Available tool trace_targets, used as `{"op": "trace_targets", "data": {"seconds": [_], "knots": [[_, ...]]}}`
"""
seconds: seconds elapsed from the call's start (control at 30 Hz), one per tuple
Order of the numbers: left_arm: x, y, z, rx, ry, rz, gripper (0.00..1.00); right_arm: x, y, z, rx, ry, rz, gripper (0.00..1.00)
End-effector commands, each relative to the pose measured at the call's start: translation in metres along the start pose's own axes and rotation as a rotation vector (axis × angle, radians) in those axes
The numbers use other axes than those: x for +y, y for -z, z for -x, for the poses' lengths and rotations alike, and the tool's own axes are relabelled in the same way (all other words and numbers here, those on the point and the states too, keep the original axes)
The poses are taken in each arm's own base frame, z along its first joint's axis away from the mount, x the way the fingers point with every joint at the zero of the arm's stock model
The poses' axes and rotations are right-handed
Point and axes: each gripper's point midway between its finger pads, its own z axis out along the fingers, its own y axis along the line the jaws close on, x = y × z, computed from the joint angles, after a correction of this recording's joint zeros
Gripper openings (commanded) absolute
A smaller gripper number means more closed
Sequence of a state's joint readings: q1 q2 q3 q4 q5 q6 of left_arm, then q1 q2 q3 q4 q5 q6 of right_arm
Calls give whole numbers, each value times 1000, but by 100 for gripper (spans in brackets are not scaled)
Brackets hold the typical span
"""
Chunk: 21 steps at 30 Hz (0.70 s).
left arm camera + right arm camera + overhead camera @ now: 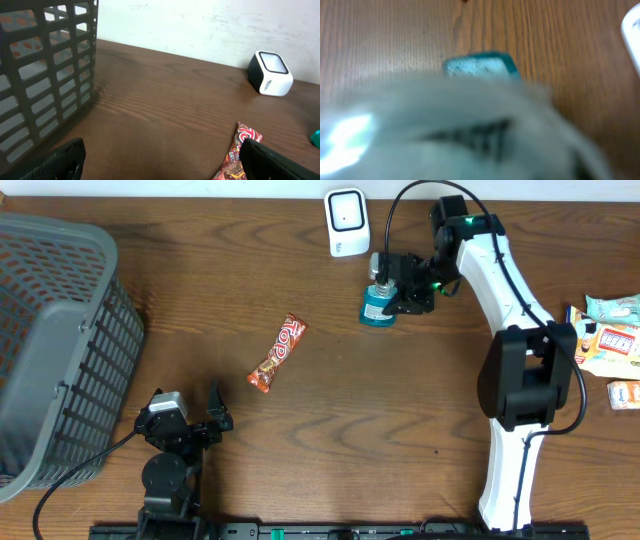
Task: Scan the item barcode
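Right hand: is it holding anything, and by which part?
The right hand is at the cap end of the teal bottle, but whether it has gripped it cannot be told. The left hand is open and holds nothing.

A small teal-blue bottle (378,310) sits on the brown wooden bench (330,410), toward the far side and right of centre. Up close it is badly blurred, with only a teal edge showing clearly. A white barcode scanner (346,221), rounded with a dark-rimmed face, stands nearby, farther back and slightly left, apart from the bottle.
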<state>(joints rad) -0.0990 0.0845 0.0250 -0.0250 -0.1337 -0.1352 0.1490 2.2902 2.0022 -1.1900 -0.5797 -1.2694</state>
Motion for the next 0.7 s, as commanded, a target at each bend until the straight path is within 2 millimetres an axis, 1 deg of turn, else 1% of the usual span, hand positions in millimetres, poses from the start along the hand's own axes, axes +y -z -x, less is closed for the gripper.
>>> {"op": "trace_targets", "data": {"seconds": [0.0, 0.07, 0.2, 0.23, 0.3, 0.33, 0.47, 0.6, 0.67], "knots": [[7, -1, -17, 49, -2, 31, 98, 1, -5, -4, 4, -125, 14, 43], [7, -1, -17, 49, -2, 31, 98, 1, -5, -2, -9, -142, 16, 41], [7, -1, -17, 49, -2, 31, 98, -1, -6, 5, -32, -178, 11, 51], [7, -1, -17, 49, -2, 32, 98, -2, -6, 6, -33, -191, 8, 67], [7, -1, -17, 49, -2, 31, 98, -2, -7, 9, -34, -210, 6, 94], [7, -1, -17, 49, -1, 31, 98, -2, -7, 11, -35, -214, 5, 99], [7, -1, -17, 49, -1, 31, 98, -3, 4, 21, -46, -271, -12, 99], [7, -1, -17, 49, -2, 31, 98, 0, 15, 33, -59, -248, -27, 99], [7, -1, -17, 49, -2, 31, 98, 1, 14, 38, -65, -233, -29, 99]]}}
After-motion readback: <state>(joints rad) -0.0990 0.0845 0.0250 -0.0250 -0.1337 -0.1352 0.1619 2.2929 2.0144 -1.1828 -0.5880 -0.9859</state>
